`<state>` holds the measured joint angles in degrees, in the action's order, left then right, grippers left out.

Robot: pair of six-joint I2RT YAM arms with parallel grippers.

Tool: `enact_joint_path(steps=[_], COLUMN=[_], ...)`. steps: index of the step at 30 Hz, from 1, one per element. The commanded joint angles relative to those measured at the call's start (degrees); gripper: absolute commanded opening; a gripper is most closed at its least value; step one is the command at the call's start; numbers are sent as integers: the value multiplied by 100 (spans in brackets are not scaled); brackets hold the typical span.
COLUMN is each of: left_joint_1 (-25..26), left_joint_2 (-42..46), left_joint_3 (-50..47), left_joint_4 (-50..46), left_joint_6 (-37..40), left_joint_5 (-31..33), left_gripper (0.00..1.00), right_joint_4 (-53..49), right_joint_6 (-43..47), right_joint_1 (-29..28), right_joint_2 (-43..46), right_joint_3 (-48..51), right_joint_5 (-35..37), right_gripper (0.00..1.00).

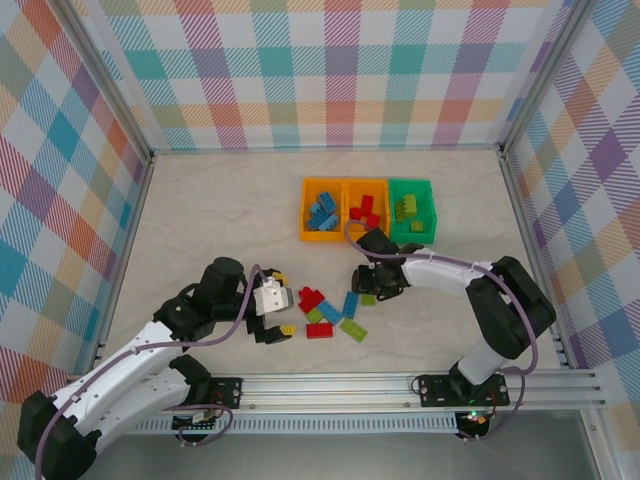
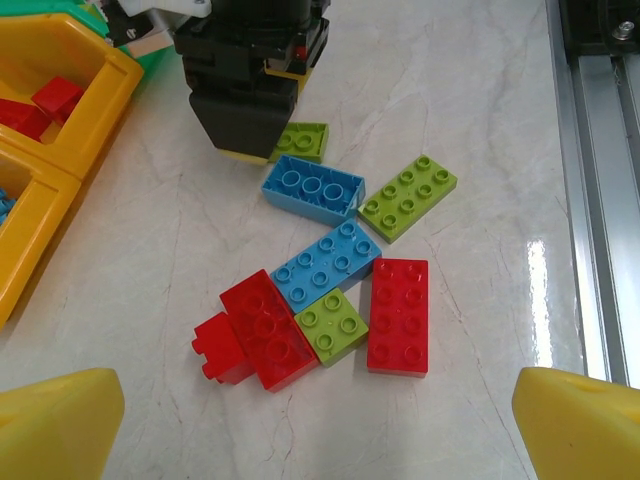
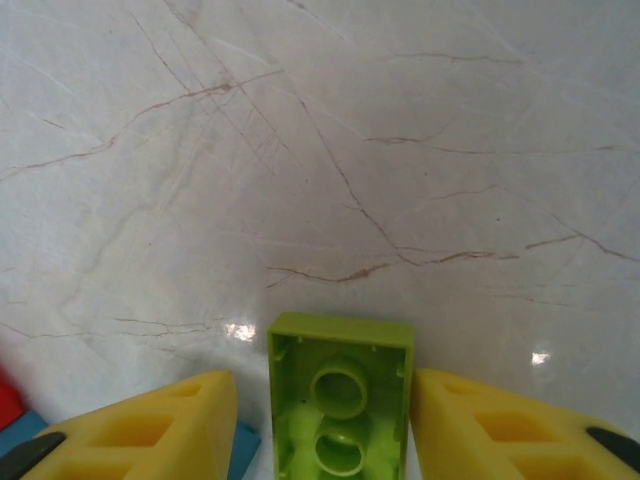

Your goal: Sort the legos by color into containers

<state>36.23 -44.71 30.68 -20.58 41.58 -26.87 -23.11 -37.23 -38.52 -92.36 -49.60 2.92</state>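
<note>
Lime brick (image 3: 340, 400) is lying on the counter (image 1: 220, 200) near the bins (image 1: 304, 212), between the right gripper's (image 3: 323, 420) parted, unclamped fingers (image 3: 150, 430); the left gripper (image 2: 320, 425) is hovering wide open close by.

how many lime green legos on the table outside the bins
3. An upturned lime brick sits inside the right gripper, a long lime brick lies beside the upturned blue brick, a small lime square sits between two red bricks. Others may hide under the gripper.

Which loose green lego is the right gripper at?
The small lime lego, hollow side up between the fingers of the right gripper; the other two greens lie studs up.
</note>
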Motion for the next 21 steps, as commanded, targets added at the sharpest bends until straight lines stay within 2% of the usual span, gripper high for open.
enact_joint_path(steps=[1,5,9,13,18,21], left_joint_1=[7,7,6,2,-2,-2], left_joint_2=[45,102,143,184,441,626], left_joint_3=[-27,-44,-62,-66,-191,-222], left_joint_4=[151,118,159,269,690,748], left_joint_6=[-19,-1,-2,-72,-258,-299], left_joint_5=[7,75,102,209,623,915], left_gripper=[100,100,100,100,100,100], right_joint_4=[-199,-188,-324,-250,-142,157], right_joint_6=[-55,-39,52,279,912,1433], right_joint_1=[-85,-85,-85,0,633,1281], right_joint_2=[-213,-220,56,732,1456,1391], right_joint_3=[-194,-195,-275,-350,-714,-1064], right_joint_5=[337,354,558,684,1151,1482], right_gripper=[43,32,29,29,27,27])
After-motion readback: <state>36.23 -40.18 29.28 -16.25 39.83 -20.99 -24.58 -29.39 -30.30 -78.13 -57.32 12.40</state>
